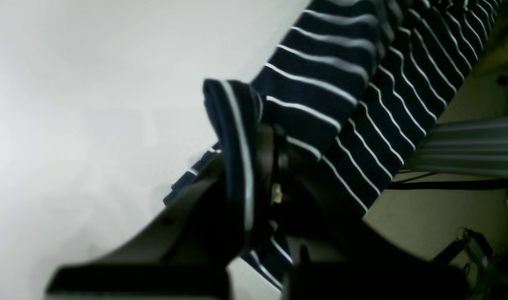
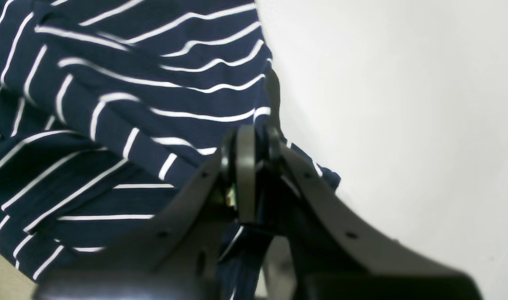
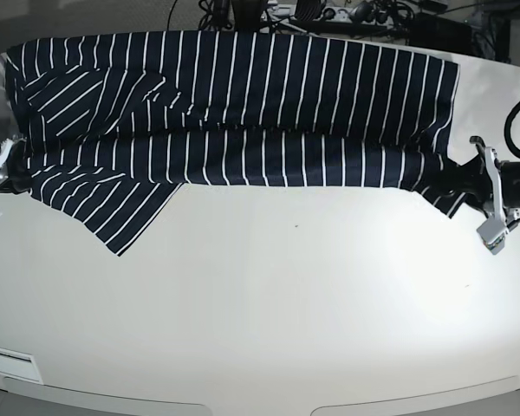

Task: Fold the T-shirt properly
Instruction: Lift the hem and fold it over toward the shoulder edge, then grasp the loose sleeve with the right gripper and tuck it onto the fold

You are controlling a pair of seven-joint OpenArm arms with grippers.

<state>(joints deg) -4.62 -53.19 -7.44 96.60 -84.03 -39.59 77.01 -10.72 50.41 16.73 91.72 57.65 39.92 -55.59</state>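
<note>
The dark navy T-shirt (image 3: 243, 104) with thin white stripes lies stretched sideways across the far half of the white table (image 3: 269, 303). It is folded lengthwise, and a sleeve hangs toward the front left. My left gripper (image 3: 458, 178) is at the shirt's right end and is shut on a bunched fold of the cloth (image 1: 237, 137). My right gripper (image 3: 19, 166) is at the shirt's left end and is shut on the striped edge (image 2: 254, 121). The neck label is hidden.
Cables and equipment (image 3: 329, 13) run along the table's far edge. In the left wrist view a metal rail (image 1: 475, 146) and cables show beyond the table. A small white label (image 3: 9, 357) sits at the front left edge of the table.
</note>
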